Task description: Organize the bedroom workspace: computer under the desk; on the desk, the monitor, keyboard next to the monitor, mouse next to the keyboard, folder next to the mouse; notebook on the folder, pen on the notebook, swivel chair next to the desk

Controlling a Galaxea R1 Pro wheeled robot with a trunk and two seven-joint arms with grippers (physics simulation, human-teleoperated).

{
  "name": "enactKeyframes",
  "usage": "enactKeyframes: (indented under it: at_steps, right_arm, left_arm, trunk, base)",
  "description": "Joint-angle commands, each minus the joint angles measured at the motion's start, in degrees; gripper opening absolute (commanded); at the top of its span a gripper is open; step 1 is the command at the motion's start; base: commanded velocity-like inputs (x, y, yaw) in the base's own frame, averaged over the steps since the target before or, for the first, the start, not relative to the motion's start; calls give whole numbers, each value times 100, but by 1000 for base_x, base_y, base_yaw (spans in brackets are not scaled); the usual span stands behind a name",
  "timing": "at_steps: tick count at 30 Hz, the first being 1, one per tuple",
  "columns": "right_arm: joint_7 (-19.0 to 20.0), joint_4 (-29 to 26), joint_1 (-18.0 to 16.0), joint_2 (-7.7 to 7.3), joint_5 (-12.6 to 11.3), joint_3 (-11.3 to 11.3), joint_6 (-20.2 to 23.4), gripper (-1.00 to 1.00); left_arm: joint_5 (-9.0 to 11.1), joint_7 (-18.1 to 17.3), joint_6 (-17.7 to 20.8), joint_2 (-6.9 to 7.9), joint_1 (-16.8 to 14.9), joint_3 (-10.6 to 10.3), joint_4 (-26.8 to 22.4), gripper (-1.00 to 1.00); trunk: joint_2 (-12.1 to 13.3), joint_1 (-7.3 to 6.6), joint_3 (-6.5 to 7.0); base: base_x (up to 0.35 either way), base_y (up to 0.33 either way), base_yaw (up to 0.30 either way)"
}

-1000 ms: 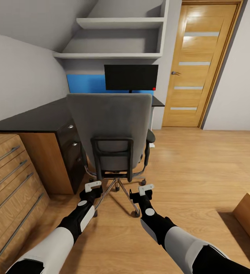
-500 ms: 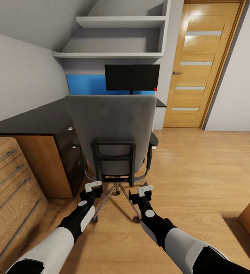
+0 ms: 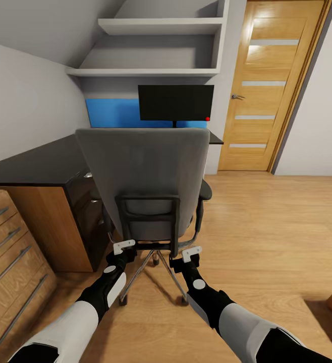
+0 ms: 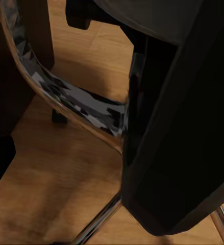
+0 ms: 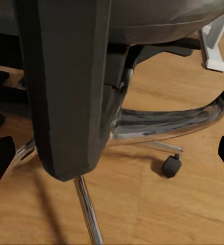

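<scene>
Directly before the robot, the swivel chair [image 3: 146, 176] stands with its grey back toward the camera, facing the desk [image 3: 40, 164] and hiding its seat. Beyond it, the monitor [image 3: 175, 102] stands upright on the desk. Left gripper [image 3: 124, 247] and right gripper [image 3: 191, 251] hover near the chair's base; I cannot tell how far either is open.

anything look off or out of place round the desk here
Nothing looks damaged, tipped or spilled. The swivel chair stands upright with its back to the camera, blocking the view of much of the desk. The monitor stands upright on the desk behind it.
</scene>
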Motion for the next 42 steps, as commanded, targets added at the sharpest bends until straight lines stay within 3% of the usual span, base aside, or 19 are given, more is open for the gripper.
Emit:
enactKeyframes:
  at_steps: [1,42]
  right_arm:
    - [-31,7,-6,0,-45,49,-23,100]
    - [-39,7,-6,0,-45,49,-23,100]
  left_arm:
    - [55,48,-26,5,-4,-44,2,100]
    - [46,48,-35,2,-4,-51,-2,100]
  trunk:
    - [-2,1,-5]
    - [-2,1,-5]
  base:
    - [280,0,0]
    - [320,0,0]
